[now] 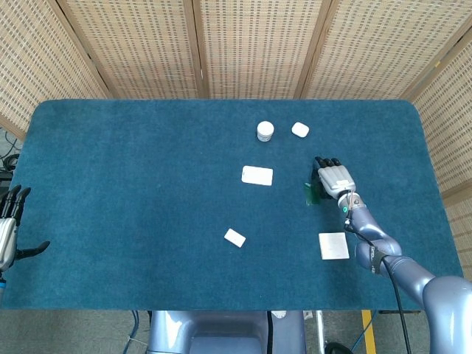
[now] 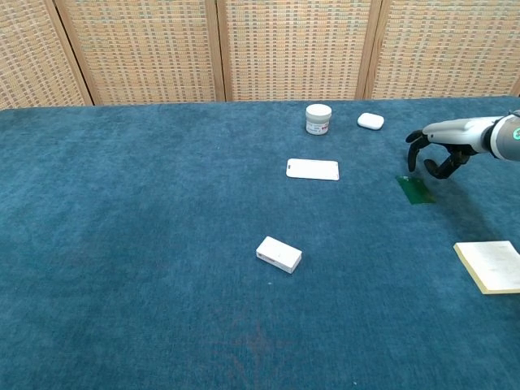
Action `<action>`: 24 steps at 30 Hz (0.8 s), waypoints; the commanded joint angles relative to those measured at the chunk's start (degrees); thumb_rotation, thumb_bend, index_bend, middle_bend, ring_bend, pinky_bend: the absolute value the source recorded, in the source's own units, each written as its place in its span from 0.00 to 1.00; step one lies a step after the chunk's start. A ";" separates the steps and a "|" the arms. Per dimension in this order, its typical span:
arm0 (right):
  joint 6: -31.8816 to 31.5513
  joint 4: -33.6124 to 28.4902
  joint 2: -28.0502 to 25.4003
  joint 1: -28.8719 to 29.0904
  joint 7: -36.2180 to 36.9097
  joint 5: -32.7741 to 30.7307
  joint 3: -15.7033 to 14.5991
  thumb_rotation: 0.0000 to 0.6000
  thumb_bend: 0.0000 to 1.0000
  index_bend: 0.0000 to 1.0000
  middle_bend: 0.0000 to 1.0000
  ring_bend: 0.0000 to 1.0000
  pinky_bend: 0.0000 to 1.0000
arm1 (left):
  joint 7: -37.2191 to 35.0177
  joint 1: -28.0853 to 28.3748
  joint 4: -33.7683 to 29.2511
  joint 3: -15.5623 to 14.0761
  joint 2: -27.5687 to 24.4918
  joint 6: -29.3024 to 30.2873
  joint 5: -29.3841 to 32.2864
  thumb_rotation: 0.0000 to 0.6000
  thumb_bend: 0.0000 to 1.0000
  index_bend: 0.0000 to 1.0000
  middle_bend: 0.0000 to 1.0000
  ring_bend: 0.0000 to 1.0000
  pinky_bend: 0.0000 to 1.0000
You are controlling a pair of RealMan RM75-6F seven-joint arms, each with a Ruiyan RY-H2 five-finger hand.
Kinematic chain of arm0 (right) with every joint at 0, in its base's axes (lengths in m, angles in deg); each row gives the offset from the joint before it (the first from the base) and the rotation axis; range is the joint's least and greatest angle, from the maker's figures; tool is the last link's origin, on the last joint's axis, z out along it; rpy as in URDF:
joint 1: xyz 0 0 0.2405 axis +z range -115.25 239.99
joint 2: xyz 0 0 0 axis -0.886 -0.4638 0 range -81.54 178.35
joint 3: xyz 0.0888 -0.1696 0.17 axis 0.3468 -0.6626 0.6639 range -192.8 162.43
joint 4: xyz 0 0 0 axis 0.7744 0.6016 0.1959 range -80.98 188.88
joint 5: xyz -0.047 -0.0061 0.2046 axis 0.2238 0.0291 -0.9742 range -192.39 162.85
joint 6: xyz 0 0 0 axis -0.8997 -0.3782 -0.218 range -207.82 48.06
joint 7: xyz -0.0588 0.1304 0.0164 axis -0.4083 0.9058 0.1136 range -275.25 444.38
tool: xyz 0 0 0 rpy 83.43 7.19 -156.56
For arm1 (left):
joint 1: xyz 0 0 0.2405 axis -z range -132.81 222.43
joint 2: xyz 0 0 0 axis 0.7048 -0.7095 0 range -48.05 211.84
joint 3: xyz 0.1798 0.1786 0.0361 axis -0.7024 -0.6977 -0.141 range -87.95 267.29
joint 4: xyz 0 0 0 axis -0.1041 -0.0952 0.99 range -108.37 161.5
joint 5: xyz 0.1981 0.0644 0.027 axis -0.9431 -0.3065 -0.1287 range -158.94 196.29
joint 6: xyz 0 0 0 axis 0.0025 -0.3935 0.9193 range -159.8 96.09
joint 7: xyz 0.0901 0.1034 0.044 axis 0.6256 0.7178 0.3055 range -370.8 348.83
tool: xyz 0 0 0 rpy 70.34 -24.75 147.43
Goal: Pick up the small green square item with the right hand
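Note:
The small green square item [image 2: 416, 190] lies flat on the blue table; in the head view the green item [image 1: 310, 195] shows just left of my right hand. My right hand [image 1: 332, 178] hovers over its right edge, palm down, fingers apart and curved, holding nothing. In the chest view the right hand [image 2: 437, 154] hangs a little above and behind the item, not touching it. My left hand [image 1: 9, 225] rests open at the table's far left edge, empty.
A white flat card [image 1: 257, 175] lies left of the green item. A white jar [image 1: 265, 131] and a white case [image 1: 299, 130] stand further back. A small white box [image 1: 234, 237] sits nearer the front, and a pale notepad [image 1: 333, 245] lies front right.

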 commanded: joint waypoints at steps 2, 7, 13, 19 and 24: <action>1.05 1.18 0.47 0.14 -0.04 -0.27 -0.64 1.00 0.78 0.34 0.00 0.00 0.00 | -0.12 -0.06 -0.09 -0.20 -0.03 0.24 -0.39 1.00 0.00 0.00 0.00 0.00 0.00; 2.60 0.92 -0.01 0.24 0.53 -0.13 -1.26 1.00 0.78 0.38 0.00 0.00 0.00 | -0.17 -0.13 -0.24 -0.41 -0.02 0.55 -0.80 1.00 0.00 0.00 0.00 0.00 0.00; 1.95 -8.24 -5.00 -0.83 2.59 2.40 -1.94 1.00 0.83 0.48 0.00 0.00 0.00 | 0.00 -0.29 -0.49 -0.72 0.08 0.99 -1.25 1.00 0.00 0.00 0.00 0.00 0.00; -5.38 -27.47 -15.85 -4.33 3.03 8.89 -3.52 1.00 0.83 0.52 0.00 0.00 0.00 | 0.53 -0.14 -0.57 -0.81 0.28 0.82 -1.07 1.00 0.00 0.00 0.00 0.00 0.00; -11.34 -34.28 -19.52 -6.09 2.20 11.96 -3.84 1.00 0.72 0.35 0.00 0.00 0.00 | 0.69 -0.04 -0.69 -0.85 0.31 0.75 -1.08 1.00 0.00 0.00 0.00 0.00 0.00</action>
